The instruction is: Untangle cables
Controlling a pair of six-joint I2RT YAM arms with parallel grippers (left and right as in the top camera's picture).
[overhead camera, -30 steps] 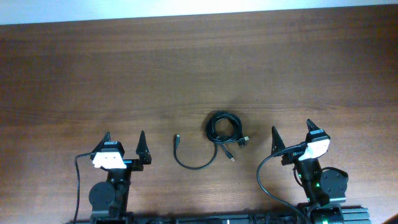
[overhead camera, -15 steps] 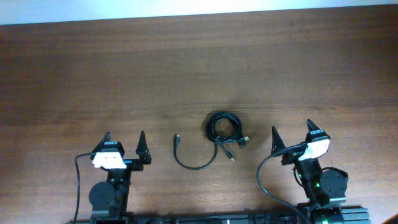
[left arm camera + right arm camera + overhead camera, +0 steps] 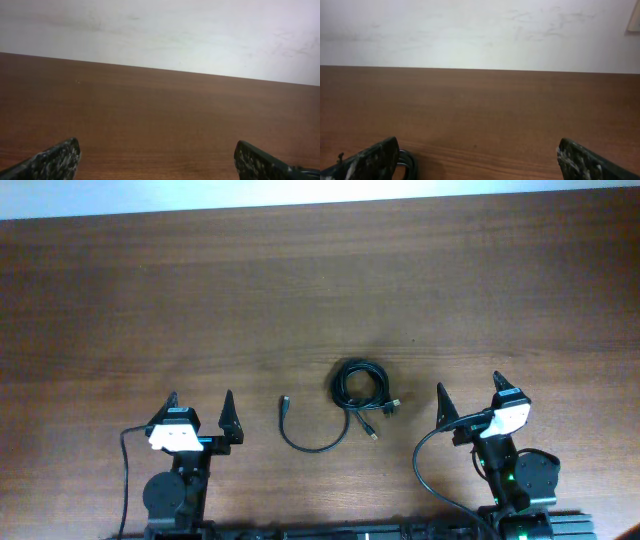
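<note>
The cables (image 3: 361, 385) lie near the table's middle in the overhead view: a tight black coil with plug ends (image 3: 389, 409) trailing from it, and a loose strand (image 3: 312, 446) curving left from the coil to a small plug. My left gripper (image 3: 199, 411) stands open to the left of that strand, with nothing between its fingers. My right gripper (image 3: 470, 397) stands open to the right of the coil, also empty. In the right wrist view a bit of the coil (image 3: 408, 162) shows beside the left fingertip. The left wrist view shows only bare wood between its fingertips (image 3: 57, 159).
The brown wooden table (image 3: 320, 290) runs back to a pale wall (image 3: 480, 30). Thick black wires (image 3: 425, 470) loop off the arm bases at the front edge.
</note>
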